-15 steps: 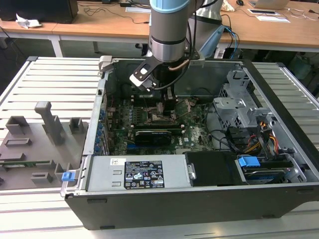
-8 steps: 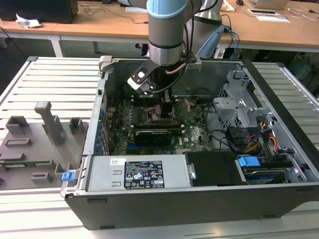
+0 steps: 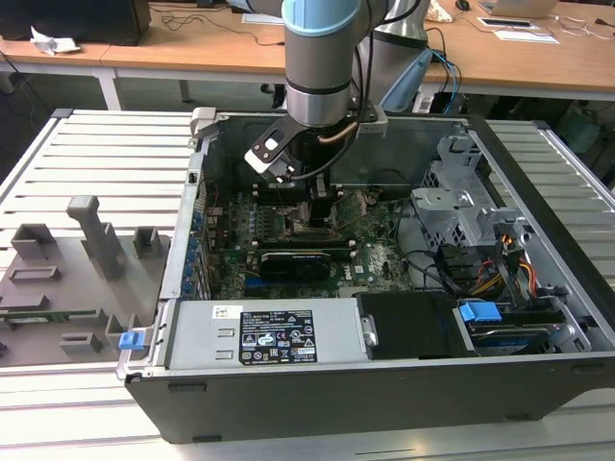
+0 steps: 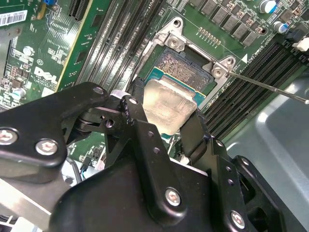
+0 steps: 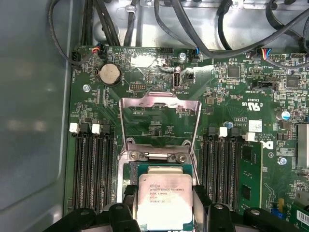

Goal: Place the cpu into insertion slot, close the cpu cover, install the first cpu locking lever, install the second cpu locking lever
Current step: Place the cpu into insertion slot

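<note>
Black gripper fingers, two of them, clamp the one cpu by opposite edges, closed to its width, directly over the open socket on the motherboard. The cpu is not seated. Just beyond, the single cpu cover is swung open on its hinge. One thin locking lever juts beside the socket.

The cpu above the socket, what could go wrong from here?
1. The cpu hangs over the socket, not seated; lowered out of line, a corner might bend the exposed contacts.
2. The pincer holds it by two opposite edges, so it could slip or twist.
3. The open cpu cover might swing down onto it.
</note>
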`<state>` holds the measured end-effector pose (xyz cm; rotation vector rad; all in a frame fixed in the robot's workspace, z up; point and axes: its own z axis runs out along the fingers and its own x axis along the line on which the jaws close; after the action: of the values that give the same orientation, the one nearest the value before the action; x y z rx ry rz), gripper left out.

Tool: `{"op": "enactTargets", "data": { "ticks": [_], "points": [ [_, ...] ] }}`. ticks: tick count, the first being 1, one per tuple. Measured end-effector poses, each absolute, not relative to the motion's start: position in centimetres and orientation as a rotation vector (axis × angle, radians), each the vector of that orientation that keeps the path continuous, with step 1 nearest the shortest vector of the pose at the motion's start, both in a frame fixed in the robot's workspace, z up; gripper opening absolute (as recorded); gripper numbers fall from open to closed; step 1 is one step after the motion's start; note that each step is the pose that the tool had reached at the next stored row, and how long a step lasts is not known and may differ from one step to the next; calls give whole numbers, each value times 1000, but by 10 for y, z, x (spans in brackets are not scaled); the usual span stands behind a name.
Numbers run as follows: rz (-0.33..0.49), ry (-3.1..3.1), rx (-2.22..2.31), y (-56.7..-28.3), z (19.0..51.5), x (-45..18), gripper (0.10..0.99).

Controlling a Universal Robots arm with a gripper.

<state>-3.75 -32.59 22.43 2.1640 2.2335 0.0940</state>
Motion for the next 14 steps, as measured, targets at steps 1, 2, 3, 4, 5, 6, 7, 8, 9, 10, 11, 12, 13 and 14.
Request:
{"op": "enactTargets", "data": {
  "ticks": [1,2,3,4,5,6,7,8,9,10,11,12,13,14],
  "points": [
    [94,2234,2164,-326,224,-38,541],
    [94,2234,2164,-326,224,-38,541],
    [94,2234,2164,-326,224,-38,541],
    [94,2234,2164,-326,223,-38,541],
    [94,2233,2164,-326,223,-38,541],
    [94,2233,2164,-326,222,-38,541],
    [94,2231,2166,-326,220,-38,541],
    [93,2229,2168,-326,220,-38,541],
    [93,2228,2169,-326,220,-39,541],
    [94,2228,2169,-325,220,-40,541],
    [94,2227,2170,-325,219,-41,541],
    [94,2225,2172,-325,219,-41,541],
    [94,2223,2174,-324,219,-41,541],
    [94,2219,2178,-324,219,-42,541]
  ]
}}
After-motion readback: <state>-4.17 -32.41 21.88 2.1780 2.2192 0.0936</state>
